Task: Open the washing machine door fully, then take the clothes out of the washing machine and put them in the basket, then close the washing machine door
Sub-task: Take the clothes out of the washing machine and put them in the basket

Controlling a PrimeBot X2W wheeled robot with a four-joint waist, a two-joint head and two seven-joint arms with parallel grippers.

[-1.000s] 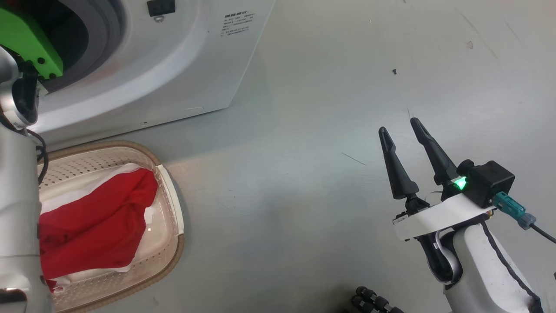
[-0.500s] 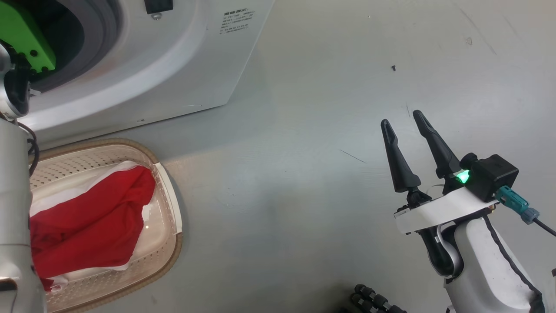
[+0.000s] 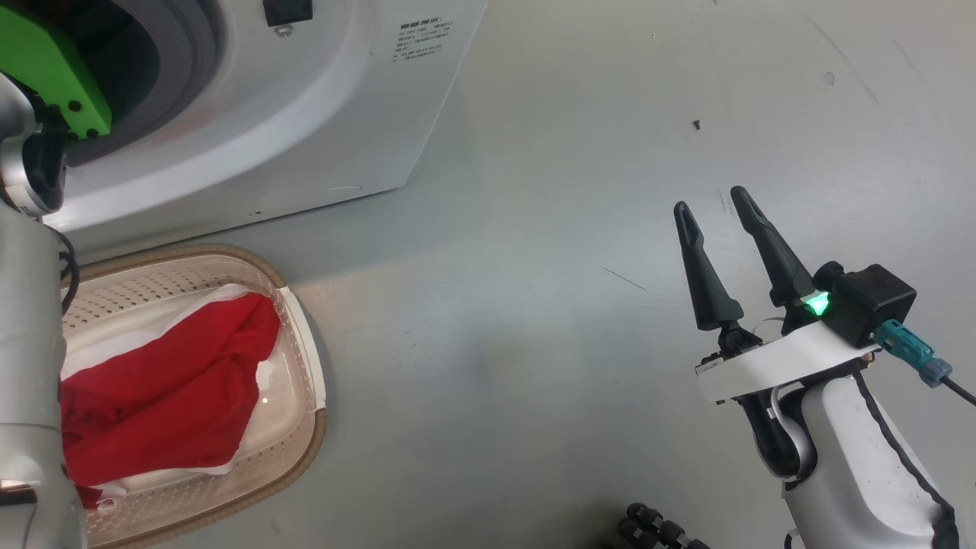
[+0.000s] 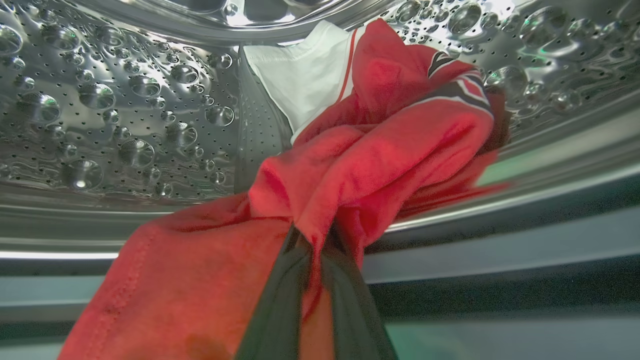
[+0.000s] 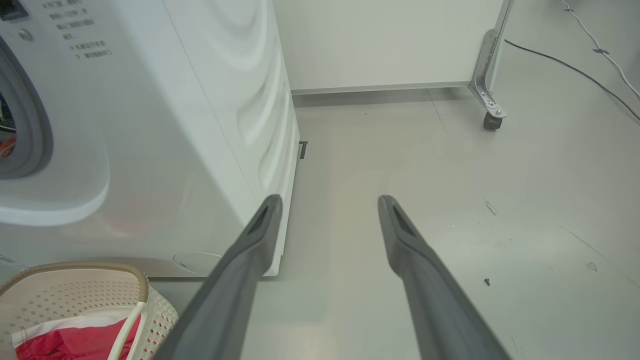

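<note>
Inside the washing machine's steel drum [image 4: 125, 125], my left gripper [image 4: 315, 234] is shut on a fold of the red clothes [image 4: 380, 150], a jersey with black-white trim and a white piece [image 4: 305, 75] behind it. In the head view my left arm [image 3: 30, 366] reaches into the washing machine [image 3: 305, 114] at the upper left. The basket [image 3: 301, 427] stands on the floor before it, holding more red and white clothes [image 3: 168, 396]. My right gripper [image 3: 709, 200] hovers open over bare floor to the right, holding nothing. The washing machine door is out of view.
The right wrist view has the right gripper [image 5: 327, 200] beside the washing machine's side [image 5: 225, 125], with the basket [image 5: 75, 270] at the lower left. A white panel on a caster [image 5: 492, 120] and cables [image 5: 575, 70] lie beyond. A small screw [image 3: 696, 124] is on the grey floor.
My left gripper has shut on the red garment in the drum. The right gripper has edged slightly forward, still open. The head view wobbled a little.
</note>
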